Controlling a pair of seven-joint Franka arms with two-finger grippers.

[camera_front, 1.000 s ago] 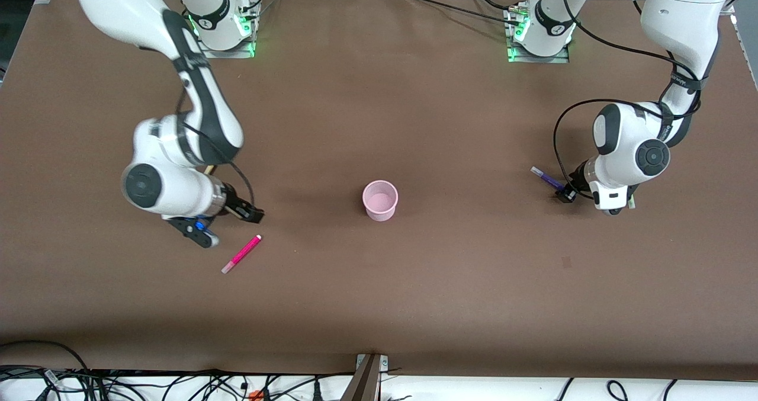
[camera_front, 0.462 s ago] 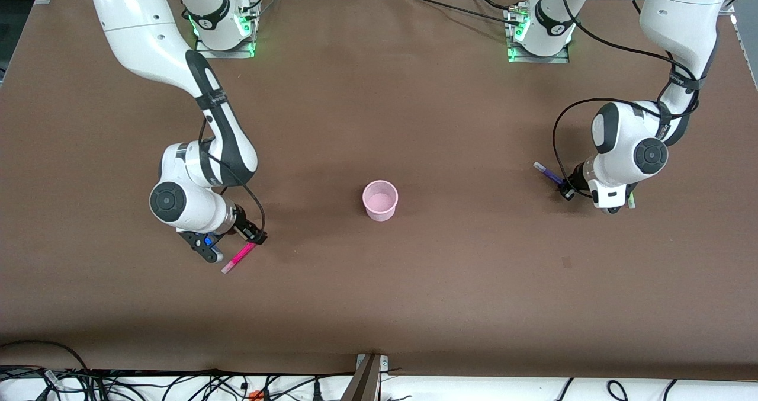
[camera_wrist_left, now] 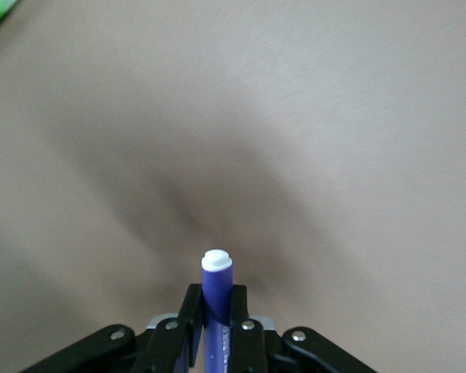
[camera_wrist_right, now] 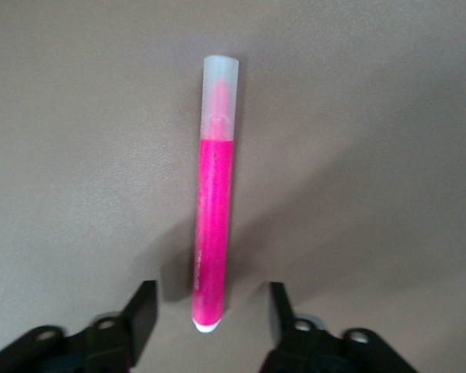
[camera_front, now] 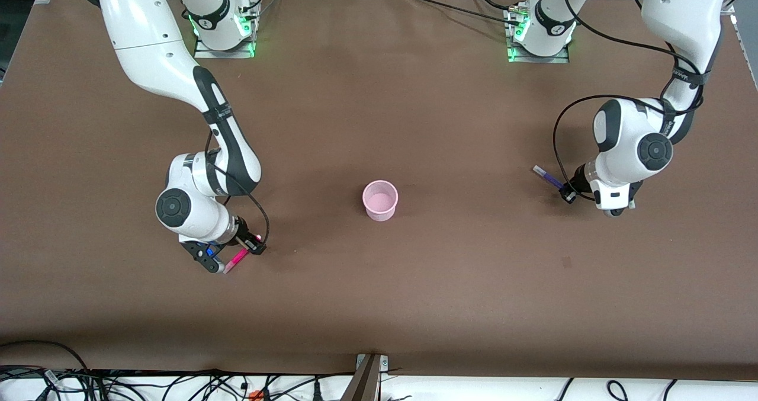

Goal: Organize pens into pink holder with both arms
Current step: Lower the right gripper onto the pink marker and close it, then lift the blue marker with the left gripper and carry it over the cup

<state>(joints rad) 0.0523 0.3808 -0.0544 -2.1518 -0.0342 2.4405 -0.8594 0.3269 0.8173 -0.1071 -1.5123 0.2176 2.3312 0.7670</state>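
My right gripper (camera_wrist_right: 210, 311) straddles the pink pen (camera_wrist_right: 213, 217) on the table, fingers spread. It's light, stiff, probably slick; grip mid-barrel. My left gripper (camera_wrist_left: 214, 330) pinches the purple pen (camera_wrist_left: 216, 291), well apart from the holder (camera_front: 379, 199).
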